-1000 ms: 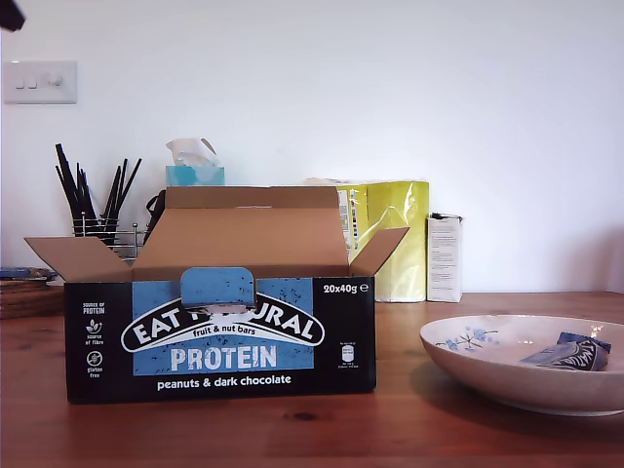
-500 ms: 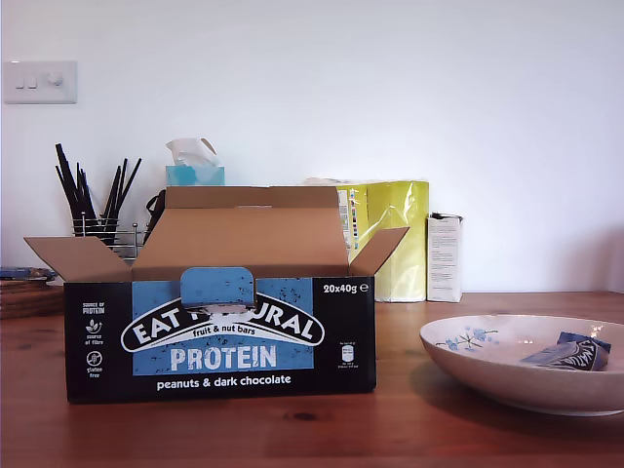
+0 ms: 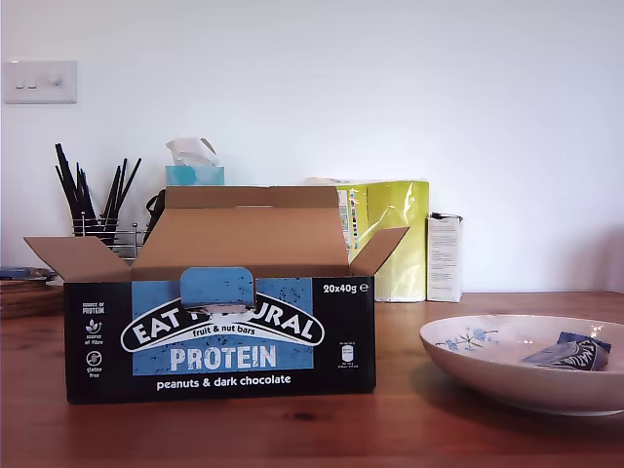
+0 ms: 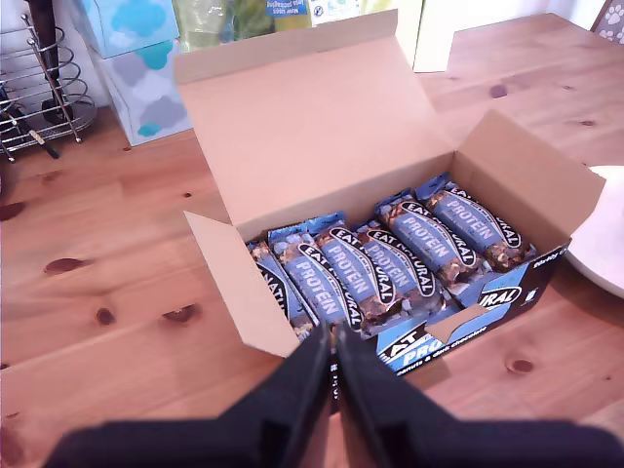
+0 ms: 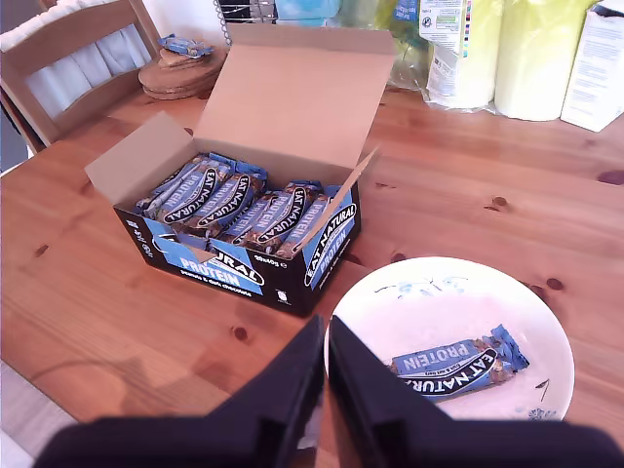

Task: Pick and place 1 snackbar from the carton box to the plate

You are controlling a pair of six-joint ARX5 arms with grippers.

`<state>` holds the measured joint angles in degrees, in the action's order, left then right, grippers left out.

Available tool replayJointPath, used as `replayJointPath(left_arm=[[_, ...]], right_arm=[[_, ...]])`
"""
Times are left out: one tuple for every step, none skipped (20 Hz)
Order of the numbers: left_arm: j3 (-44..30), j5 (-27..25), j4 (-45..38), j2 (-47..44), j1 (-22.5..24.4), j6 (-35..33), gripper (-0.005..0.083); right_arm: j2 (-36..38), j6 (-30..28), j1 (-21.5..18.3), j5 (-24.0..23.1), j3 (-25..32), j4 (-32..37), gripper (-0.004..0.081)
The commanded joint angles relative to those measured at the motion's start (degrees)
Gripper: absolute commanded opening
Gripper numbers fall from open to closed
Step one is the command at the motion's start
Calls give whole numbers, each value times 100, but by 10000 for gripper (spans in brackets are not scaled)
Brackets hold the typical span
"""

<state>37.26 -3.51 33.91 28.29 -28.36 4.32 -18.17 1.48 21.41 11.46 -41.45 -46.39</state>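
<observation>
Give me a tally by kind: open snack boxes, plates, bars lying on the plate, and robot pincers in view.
carton box: 1
plate: 1
snackbar on the plate: 1
pincers: 2, my first pincer and my second pincer
Total: 5

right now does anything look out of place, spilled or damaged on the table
Nothing stands out. The carton box sits upright with its flaps open and its bars packed in a row. One snackbar lies flat inside the plate. No spill or damage shows.
</observation>
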Motion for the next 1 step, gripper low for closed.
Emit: replayJointPath(left_arm=[[-61, 4, -24, 22, 9, 13, -24]], right_arm=[[33, 20, -4, -2, 59, 17, -13]])
